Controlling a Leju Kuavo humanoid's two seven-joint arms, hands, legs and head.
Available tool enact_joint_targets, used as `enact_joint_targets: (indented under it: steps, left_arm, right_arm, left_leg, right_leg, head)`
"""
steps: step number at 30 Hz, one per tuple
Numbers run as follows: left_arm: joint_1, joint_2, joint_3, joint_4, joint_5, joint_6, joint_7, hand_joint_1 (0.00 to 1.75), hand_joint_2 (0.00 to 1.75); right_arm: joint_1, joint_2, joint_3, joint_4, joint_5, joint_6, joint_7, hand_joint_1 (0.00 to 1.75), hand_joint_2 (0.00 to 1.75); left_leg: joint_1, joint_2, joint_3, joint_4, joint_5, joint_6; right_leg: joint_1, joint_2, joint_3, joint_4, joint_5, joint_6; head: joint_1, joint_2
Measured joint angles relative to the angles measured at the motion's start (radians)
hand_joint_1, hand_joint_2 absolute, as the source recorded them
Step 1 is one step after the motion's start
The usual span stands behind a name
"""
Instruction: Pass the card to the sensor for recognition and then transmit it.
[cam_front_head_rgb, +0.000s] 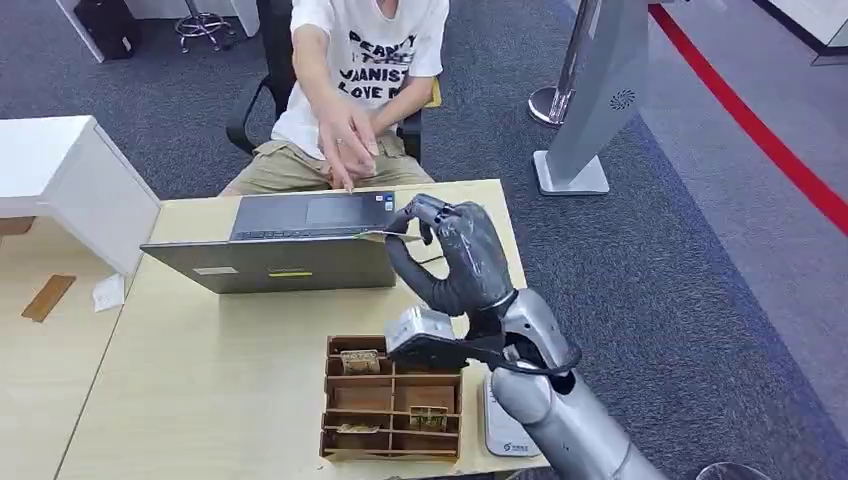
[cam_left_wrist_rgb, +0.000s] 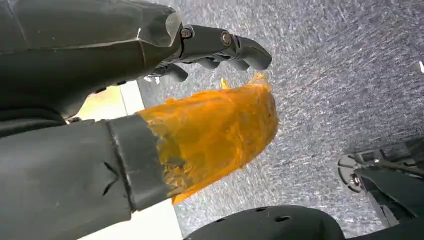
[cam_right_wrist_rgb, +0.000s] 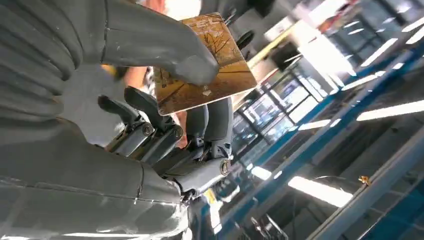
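Right hand pinches the card flat between thumb and fingers at the counter's far edge, long axis reaching toward the person's hand just beyond.

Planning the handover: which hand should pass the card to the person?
Right. The right hand already pinches the card above the laptop, near the person's hand. The left hand hangs over carpet.

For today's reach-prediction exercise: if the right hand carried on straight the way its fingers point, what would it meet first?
Probably nothing on the table: the right hand, pinching the card, points upward, above the laptop, toward the person's side. Depth is unclear.
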Motion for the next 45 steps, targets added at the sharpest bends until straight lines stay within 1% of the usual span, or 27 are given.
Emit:
enact_joint_targets:
  steps: [3, 6, 10, 13, 18, 19, 20, 21, 22, 27, 31, 34, 37, 39, 40, 41, 42, 45]
  left_arm:
    - [-0.015, -0.003, -0.018, 0.0, -0.023, -0.003, 0.012, 0.0, 0.0]
    - [-0.028, -0.008, -0.035, 0.0, -0.037, -0.007, 0.022, 0.0, 0.0]
    - [-0.038, -0.011, -0.052, 0.0, -0.047, -0.011, 0.025, 0.0, 0.0]
    - [-0.039, -0.014, -0.062, 0.0, -0.05, -0.012, 0.03, 0.0, 0.0]
    - [-0.041, -0.018, -0.074, 0.0, -0.051, -0.019, 0.031, 0.0, 0.0]
    - [-0.041, -0.019, -0.075, 0.0, -0.05, -0.02, 0.031, 0.0, 0.0]
    - [-0.041, -0.019, -0.076, 0.0, -0.05, -0.021, 0.031, 0.0, 0.0]
    - [-0.04, -0.019, -0.076, 0.0, -0.05, -0.022, 0.031, 0.0, 0.0]
    - [-0.04, -0.019, -0.076, 0.0, -0.048, -0.024, 0.031, 0.0, 0.0]
    - [-0.04, -0.019, -0.076, 0.0, -0.042, -0.029, 0.028, 0.0, 0.0]
    - [-0.04, -0.019, -0.076, 0.0, -0.037, -0.029, 0.023, 0.0, 0.0]
    - [-0.038, -0.019, -0.076, 0.0, -0.029, -0.028, 0.021, 0.0, 0.0]
    - [-0.035, -0.019, -0.076, 0.0, -0.017, -0.023, 0.019, 0.0, 0.0]
    - [-0.031, -0.018, -0.075, 0.0, -0.005, -0.019, 0.016, 0.0, 0.0]
    - [-0.029, -0.018, -0.074, 0.0, 0.003, -0.016, 0.014, 0.0, 0.0]
    - [-0.026, -0.018, -0.072, 0.0, 0.015, -0.012, 0.01, 0.0, 0.0]
    - [-0.021, -0.017, -0.07, 0.0, 0.028, -0.009, 0.006, 0.0, 0.0]
    - [-0.007, -0.013, -0.053, 0.0, 0.058, 0.0, -0.005, 0.0, 0.0]
  right_arm:
    - [-0.079, 0.018, 0.032, 0.086, 0.135, -0.001, 0.043, 1.75, 1.75]
    - [-0.137, 0.039, 0.063, 0.18, 0.234, -0.013, 0.071, 1.75, 1.75]
    - [-0.19, 0.068, 0.093, 0.288, 0.317, -0.052, 0.101, 1.75, 1.75]
    - [-0.217, 0.086, 0.108, 0.351, 0.363, -0.078, 0.111, 1.75, 1.75]
    - [-0.24, 0.109, 0.131, 0.41, 0.403, -0.084, 0.119, 1.75, 1.75]
    - [-0.241, 0.113, 0.135, 0.42, 0.41, -0.085, 0.12, 1.54, 1.75]
    - [-0.243, 0.115, 0.14, 0.429, 0.423, -0.086, 0.121, 0.47, 1.75]
    - [-0.243, 0.116, 0.145, 0.435, 0.433, -0.087, 0.122, 0.47, 1.75]
    - [-0.242, 0.117, 0.151, 0.441, 0.439, -0.087, 0.122, 0.0, 1.75]
    - [-0.242, 0.124, 0.172, 0.46, 0.436, -0.086, 0.118, 0.0, 1.75]
    - [-0.232, 0.124, 0.18, 0.455, 0.395, -0.085, 0.101, 0.0, 1.75]
    - [-0.209, 0.124, 0.181, 0.424, 0.34, -0.087, 0.083, 0.0, 1.75]
    - [-0.171, 0.124, 0.175, 0.373, 0.227, -0.08, 0.052, 0.0, 1.75]
    - [-0.135, 0.124, 0.16, 0.326, 0.109, -0.051, 0.029, 0.0, 1.75]
    - [-0.115, 0.124, 0.152, 0.302, 0.044, -0.029, 0.015, 0.0, 0.0]
    - [-0.095, 0.124, 0.143, 0.278, -0.053, 0.008, -0.001, 0.0, 0.0]
    - [-0.067, 0.124, 0.131, 0.244, -0.176, 0.06, -0.013, 0.0, 0.0]
    - [0.017, 0.122, 0.094, 0.16, -0.451, 0.186, -0.031, 0.0, 0.0]
  left_leg:
    - [0.0, 0.0, 0.0, 0.0, 0.001, -0.001]
    - [0.0, -0.001, 0.0, 0.0, 0.001, -0.002]
    - [0.001, -0.001, 0.0, 0.0, 0.001, -0.002]
    - [0.001, -0.001, 0.0, 0.0, 0.001, -0.002]
    - [0.001, 0.0, 0.0, 0.0, 0.001, -0.002]
    - [0.001, 0.0, 0.0, 0.0, 0.001, -0.002]
    - [0.001, -0.001, 0.0, 0.0, 0.001, -0.002]
    - [0.001, -0.001, 0.0, 0.0, 0.001, -0.002]
    - [0.001, -0.001, 0.0, 0.0, 0.001, -0.002]
    - [0.001, -0.001, -0.001, 0.0, 0.001, -0.001]
    - [0.001, -0.001, -0.001, 0.0, 0.001, -0.001]
    - [0.001, -0.001, -0.001, 0.0, 0.001, -0.002]
    - [0.001, -0.001, -0.001, 0.0, 0.001, -0.002]
    - [0.001, -0.001, -0.001, 0.0, 0.001, -0.002]
    - [0.001, -0.001, -0.001, 0.0, 0.001, -0.002]
    - [0.001, -0.001, -0.001, 0.0, 0.001, -0.002]
    - [0.001, -0.001, -0.001, 0.0, 0.0, -0.002]
    - [0.001, -0.001, -0.002, 0.0, 0.0, -0.002]
  right_leg:
    - [0.0, 0.0, 0.0, 0.0, 0.001, 0.0]
    - [0.0, 0.0, 0.0, 0.001, 0.001, 0.0]
    - [0.0, 0.0, 0.0, 0.001, 0.0, 0.0]
    - [0.0, 0.0, 0.0, 0.001, 0.0, 0.0]
    - [0.0, 0.0, 0.0, 0.001, 0.0, 0.0]
    - [0.0, 0.0, 0.0, 0.001, 0.0, 0.0]
    - [0.0, 0.0, 0.0, 0.001, 0.0, 0.0]
    - [0.0, 0.0, 0.0, 0.001, 0.0, 0.0]
    - [0.0, 0.0, -0.001, 0.001, 0.0, 0.0]
    - [0.0, 0.0, -0.001, 0.001, 0.0, 0.0]
    - [0.0, 0.0, -0.001, 0.001, 0.0, 0.0]
    - [0.0, 0.0, -0.001, 0.001, 0.0, 0.0]
    - [0.0, 0.0, -0.002, 0.001, 0.0, 0.0]
    - [0.0, 0.0, -0.002, 0.001, 0.0, 0.0]
    - [0.0, 0.0, -0.002, 0.001, 0.0, 0.0]
    - [0.0, 0.0, -0.002, 0.0, 0.0, 0.0]
    - [0.0, 0.0, -0.002, 0.0, 0.0, 0.0]
    - [0.0, 0.0, -0.003, 0.0, -0.001, 0.0]
  head:
    - [0.0, 0.0]
    - [0.0, 0.0]
    - [0.0, 0.0]
    - [0.0, 0.0]
    - [0.0, 0.0]
    - [0.0, 0.0]
    - [0.0, 0.0]
    - [0.0, 0.0]
    - [0.0, 0.0]
    - [0.0, 0.0]
    - [0.0, 0.0]
    - [0.0, 0.0]
    - [0.0, 0.0]
    - [0.0, 0.0]
    - [0.0, 0.0]
    - [0.0, 0.0]
    - [0.0, 0.0]
    - [0.0, 0.0]
